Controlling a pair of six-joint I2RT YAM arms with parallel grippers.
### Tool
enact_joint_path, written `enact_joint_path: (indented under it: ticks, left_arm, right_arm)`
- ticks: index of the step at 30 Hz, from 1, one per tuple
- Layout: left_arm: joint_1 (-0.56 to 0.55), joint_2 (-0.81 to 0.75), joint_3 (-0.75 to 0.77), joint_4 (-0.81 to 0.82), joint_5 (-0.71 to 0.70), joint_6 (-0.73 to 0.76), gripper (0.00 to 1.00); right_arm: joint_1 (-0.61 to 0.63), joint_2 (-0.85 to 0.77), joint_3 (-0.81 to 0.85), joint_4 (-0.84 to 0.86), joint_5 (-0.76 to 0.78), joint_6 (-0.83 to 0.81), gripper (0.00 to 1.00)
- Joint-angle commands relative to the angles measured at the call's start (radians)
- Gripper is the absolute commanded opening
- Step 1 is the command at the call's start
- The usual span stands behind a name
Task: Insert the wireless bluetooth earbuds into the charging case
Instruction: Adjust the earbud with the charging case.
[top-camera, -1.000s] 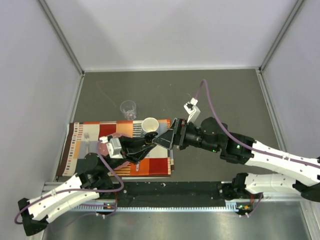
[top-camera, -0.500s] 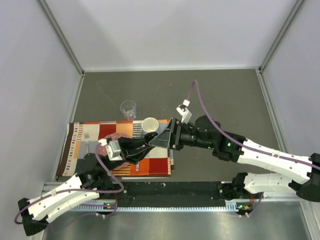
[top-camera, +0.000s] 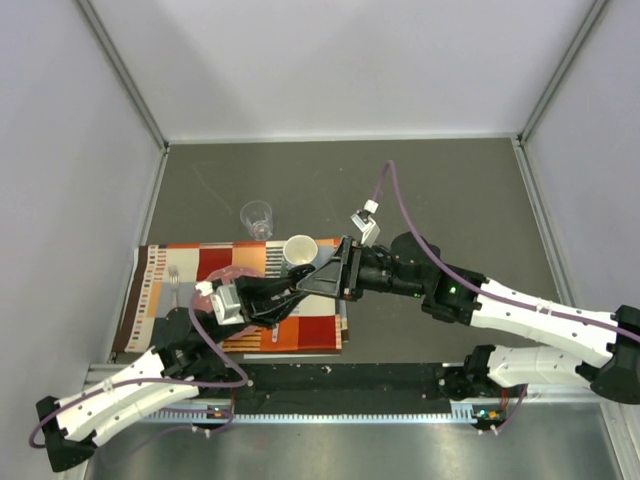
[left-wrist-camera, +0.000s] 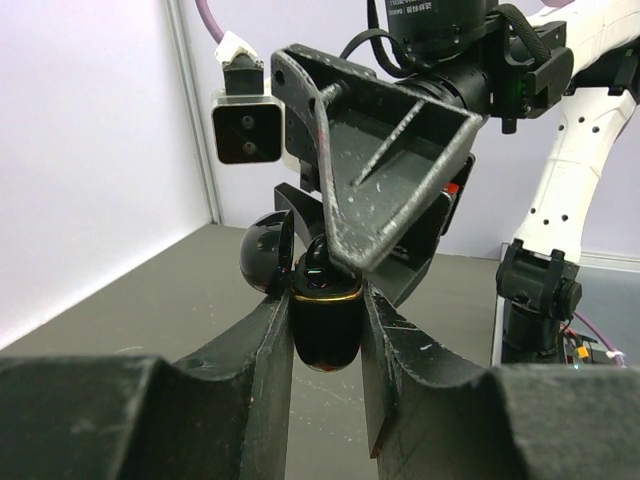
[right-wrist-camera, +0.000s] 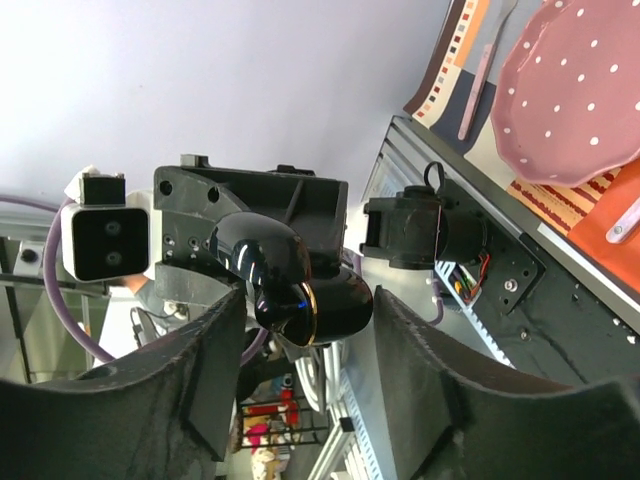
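Note:
My left gripper (left-wrist-camera: 327, 312) is shut on a glossy black charging case (left-wrist-camera: 325, 325) with a gold rim, held up off the table. Its lid (left-wrist-camera: 265, 255) hangs open to the left. My right gripper (right-wrist-camera: 310, 335) is open, and its fingers straddle the same case (right-wrist-camera: 335, 300) without closing on it. One right finger (left-wrist-camera: 390, 170) reaches down to the case's open top. Something shiny black sits in the case's mouth; I cannot tell if it is an earbud. No loose earbuds show. In the top view the two grippers meet over the placemat, left (top-camera: 285, 296) and right (top-camera: 318, 281).
A white mug (top-camera: 299, 250) stands on the striped orange placemat (top-camera: 165, 268) just behind the grippers. A clear glass (top-camera: 257, 216) stands beyond the mat. A pink dotted plate (right-wrist-camera: 590, 90) lies on the mat under my left arm. A fork (top-camera: 175, 285) lies at the mat's left.
My right arm has moved left and brought its open fingers around the case in my left gripper. My left gripper has stayed nearly in place with the case.

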Motion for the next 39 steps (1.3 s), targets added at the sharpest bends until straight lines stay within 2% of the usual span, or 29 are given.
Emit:
enact_joint_path:
  ticks: [1, 5, 8, 19, 26, 39]
  left_arm:
    - [0.0, -0.012, -0.008, 0.06, 0.015, 0.01, 0.0]
    - [0.0, -0.017, -0.011, 0.058, 0.017, 0.006, 0.0]
    - [0.0, -0.015, -0.011, 0.058, 0.015, 0.003, 0.0]
    - [0.0, -0.007, -0.009, 0.046, 0.0, -0.016, 0.0]
    - [0.0, -0.001, -0.009, 0.023, -0.025, -0.046, 0.0]
    - [0.0, 0.025, -0.009, 0.007, -0.036, -0.08, 0.0]
  right_arm:
    - [-0.02, -0.019, -0.01, 0.082, 0.005, 0.019, 0.57]
    - [-0.028, -0.021, -0.016, 0.092, 0.01, 0.027, 0.58]
    - [-0.03, -0.016, -0.02, 0.099, 0.005, 0.03, 0.54]
    - [-0.028, 0.008, -0.012, 0.129, -0.031, 0.016, 0.29]
    - [-0.028, 0.01, 0.029, 0.092, -0.036, -0.109, 0.15]
    - [-0.011, 0.024, 0.117, -0.013, -0.024, -0.317, 0.11]
